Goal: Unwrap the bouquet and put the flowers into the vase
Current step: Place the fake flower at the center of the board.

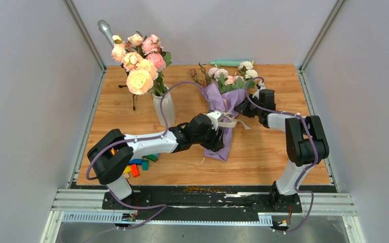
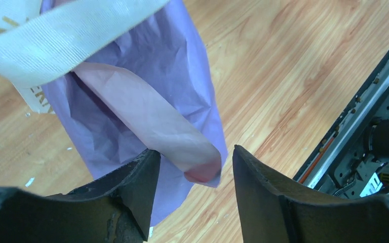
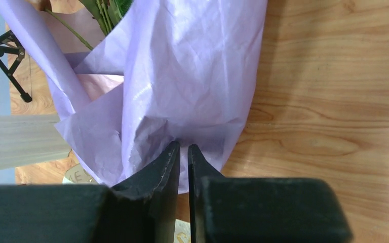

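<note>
The bouquet lies in the middle of the table, its lilac paper tied with a beige ribbon. Its small white and pink flowers point to the far side. My left gripper hovers over the wrap's lower end. In its wrist view the left gripper is open, with a curled pink paper end lying loose between the fingers. My right gripper is at the wrap's right side. The right gripper is nearly shut, holding nothing, with the lilac paper beyond its tips. The ribbed white vase stands to the left.
Larger peach and pink blooms fill the vase. A small black tripod stands beside it, and a teal object lies at the back edge. Coloured blocks sit under my left arm. A metal rail runs along the near edge.
</note>
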Controlling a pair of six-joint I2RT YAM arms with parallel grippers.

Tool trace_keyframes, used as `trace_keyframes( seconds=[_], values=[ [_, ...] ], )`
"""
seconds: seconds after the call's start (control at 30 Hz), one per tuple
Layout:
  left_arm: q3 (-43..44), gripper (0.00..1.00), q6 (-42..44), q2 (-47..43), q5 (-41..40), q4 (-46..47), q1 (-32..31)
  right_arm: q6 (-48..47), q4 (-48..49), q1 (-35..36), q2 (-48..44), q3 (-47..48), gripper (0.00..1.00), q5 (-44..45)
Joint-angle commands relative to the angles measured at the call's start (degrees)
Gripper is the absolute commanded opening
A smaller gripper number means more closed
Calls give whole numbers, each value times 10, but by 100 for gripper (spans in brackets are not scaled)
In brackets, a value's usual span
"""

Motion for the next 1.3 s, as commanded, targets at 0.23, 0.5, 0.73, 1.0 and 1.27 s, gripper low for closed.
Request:
trace_keyframes(
  seconds=[0.23,0.5,0.73,1.0,1.27],
  values=[
    [15,97,72,-76,-56,-89,2,-58,-81,-11,-134,-3,41,48],
    [7,100,111,-163,-69,-166,2,-30,-178,-11,-301,-74,59,84],
    [105,100,211,-157,0,-314,9,75,-212,14,-438,-185,61,109],
    [188,100,278,-137,-18,-374,9,246,-100,46,-504,-302,63,134],
    [135,100,287,-159,-97,-341,9,342,14,55,-416,-317,64,174]
  ],
)
